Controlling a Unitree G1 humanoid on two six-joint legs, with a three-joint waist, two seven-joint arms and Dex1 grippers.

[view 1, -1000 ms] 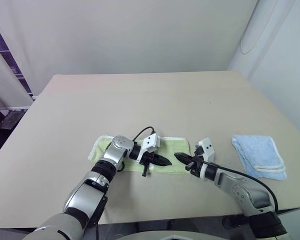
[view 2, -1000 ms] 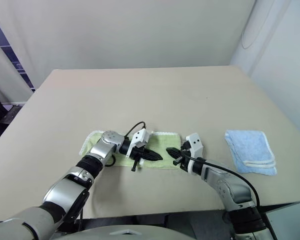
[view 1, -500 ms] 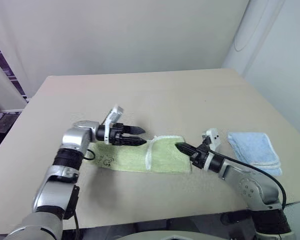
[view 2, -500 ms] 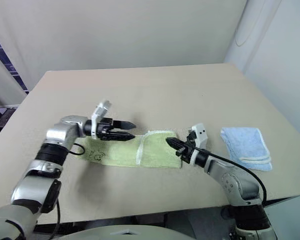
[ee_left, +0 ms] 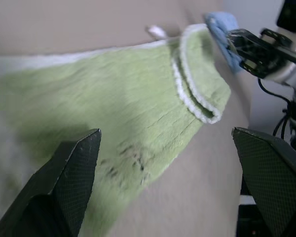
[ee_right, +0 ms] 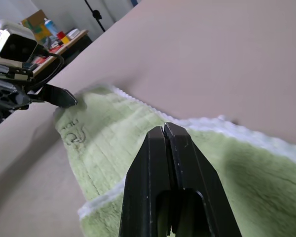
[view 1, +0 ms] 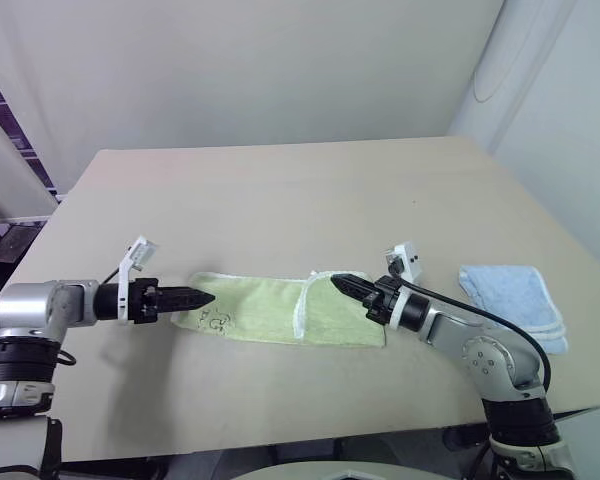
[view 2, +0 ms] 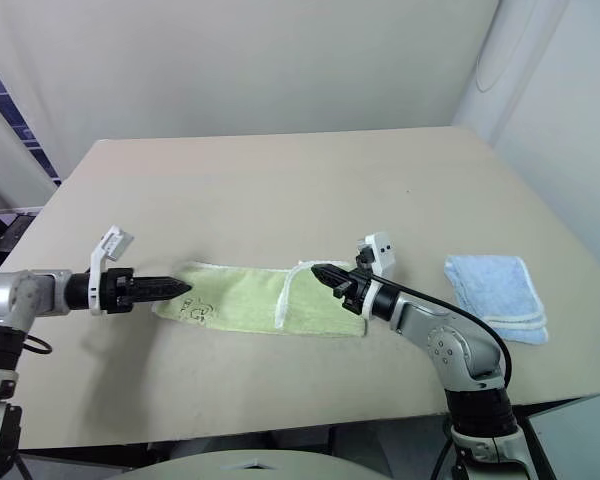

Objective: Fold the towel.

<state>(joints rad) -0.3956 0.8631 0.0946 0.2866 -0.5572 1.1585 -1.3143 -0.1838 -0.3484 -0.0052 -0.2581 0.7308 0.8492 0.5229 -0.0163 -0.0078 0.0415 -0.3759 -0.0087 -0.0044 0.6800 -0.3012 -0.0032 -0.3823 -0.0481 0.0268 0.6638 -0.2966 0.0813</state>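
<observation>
The light green towel (view 1: pixel 265 310) lies stretched out flat near the table's front edge, its right part folded over along a white corded edge (view 1: pixel 302 305). A small dark motif (view 1: pixel 212 320) sits near its left end. My left gripper (view 1: pixel 208 296) points at that left end, just off the cloth; in the left wrist view its fingers (ee_left: pixel 71 177) stand wide open with nothing between them. Over the folded right part hovers my right gripper (view 1: pixel 336 283), its fingers (ee_right: pixel 153 163) pressed shut with no cloth pinched.
A smaller light blue folded towel (view 1: pixel 512 303) lies to the right of the right arm, near the table's right edge. The beige table (view 1: pixel 280 200) stretches far back behind the towel. Its front edge runs close below the towel.
The left gripper opened, let go of the towel and swung out to the left; the towel now lies spread leftwards. The right gripper rose a little and stayed shut.
</observation>
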